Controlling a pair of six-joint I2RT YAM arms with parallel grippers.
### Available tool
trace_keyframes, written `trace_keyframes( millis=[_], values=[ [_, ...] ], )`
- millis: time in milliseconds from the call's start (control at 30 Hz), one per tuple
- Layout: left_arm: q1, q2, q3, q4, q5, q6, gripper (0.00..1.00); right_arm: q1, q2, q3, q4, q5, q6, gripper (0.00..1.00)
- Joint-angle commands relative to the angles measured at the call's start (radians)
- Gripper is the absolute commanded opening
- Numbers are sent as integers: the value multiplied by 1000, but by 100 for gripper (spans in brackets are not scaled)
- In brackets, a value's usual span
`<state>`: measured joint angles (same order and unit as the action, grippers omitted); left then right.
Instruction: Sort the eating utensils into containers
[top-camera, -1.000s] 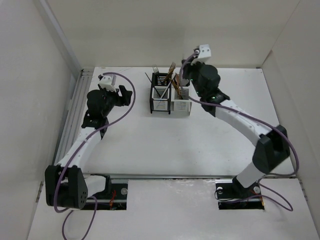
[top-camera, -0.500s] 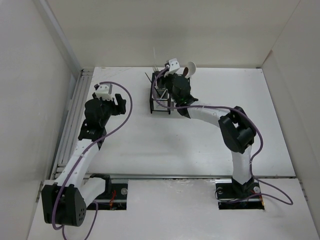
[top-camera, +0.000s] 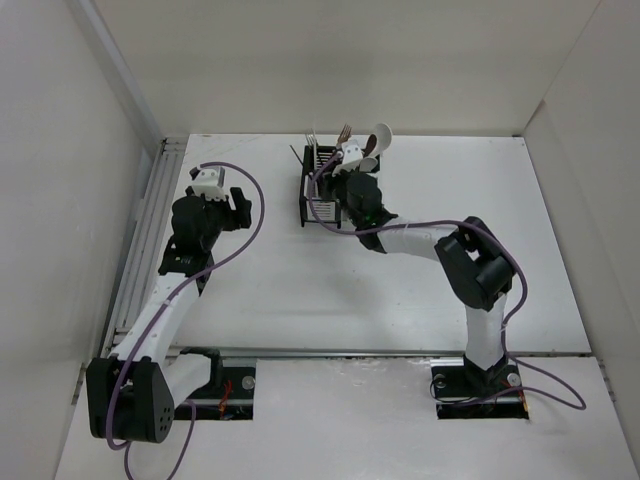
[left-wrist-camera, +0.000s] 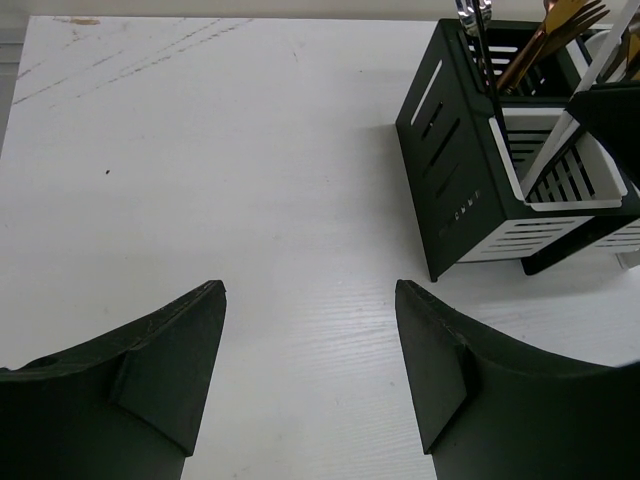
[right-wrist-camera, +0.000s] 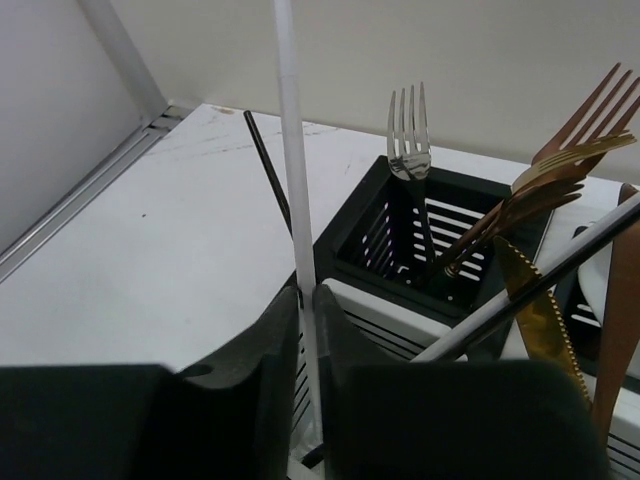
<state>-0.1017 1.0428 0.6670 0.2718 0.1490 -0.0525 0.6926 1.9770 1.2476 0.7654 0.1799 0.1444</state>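
Note:
My right gripper (right-wrist-camera: 307, 300) is shut on a white chopstick (right-wrist-camera: 290, 150) that stands upright, its lower end down in the white container (right-wrist-camera: 380, 315). Behind it, the black container (right-wrist-camera: 350, 250) holds a silver fork (right-wrist-camera: 407, 150) and copper forks (right-wrist-camera: 570, 150). A black chopstick (right-wrist-camera: 268, 170) leans at the black container's left side. From above, the right gripper (top-camera: 345, 175) hovers over both containers (top-camera: 318, 200). My left gripper (left-wrist-camera: 310, 300) is open over bare table, well to the left of the black container (left-wrist-camera: 450, 170) and the white container (left-wrist-camera: 560, 190).
A copper knife (right-wrist-camera: 535, 310) and a second white stick (right-wrist-camera: 540, 290) lean across the white container on the right. White walls close in the table (top-camera: 300, 290) at the back and sides. A rail (top-camera: 150, 230) runs along the left edge.
The right arm swung left from beside the containers to above them and brought the white chopstick down into the white container. The left arm has barely shifted.

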Motion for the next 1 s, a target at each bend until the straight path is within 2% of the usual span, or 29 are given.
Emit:
trace_keyframes(
  millis=[0,33,100,267,367,500,533,600,633,733,767,900,967],
  values=[
    [7,-10,5,46,11,-9,66,8,-49,-2,60,16,24,20],
    [7,-10,5,46,11,-9,66,8,-59,-13,60,16,24,28],
    [7,-10,5,46,20,-9,66,8,-82,-23,51,29,24,38],
    [7,-10,5,46,43,-9,66,8,-138,-85,41,67,24,50],
    [7,-20,5,37,61,-9,66,8,-202,-108,8,107,24,53],
    [-3,-29,5,37,83,-9,67,8,-346,-129,-49,167,-38,62],
    [-3,-29,5,37,83,-9,67,8,-421,-140,-105,190,-58,63],
    [-12,-29,-6,37,92,-9,67,8,-502,-152,-178,277,-71,74],
    [-22,-29,-6,37,92,-21,67,8,-583,-163,-275,305,-81,82],
    [-36,-40,-18,37,77,-21,67,-39,-693,-154,-496,354,-81,92],
    [-49,-52,-29,37,66,-21,67,-54,-761,-154,-643,363,-81,98],
    [-90,-72,-47,23,-3,-41,68,-158,-938,-195,-961,374,6,100],
    [-116,-95,-66,-6,-37,-52,69,-255,-990,-209,-1092,388,56,100]
  ],
)
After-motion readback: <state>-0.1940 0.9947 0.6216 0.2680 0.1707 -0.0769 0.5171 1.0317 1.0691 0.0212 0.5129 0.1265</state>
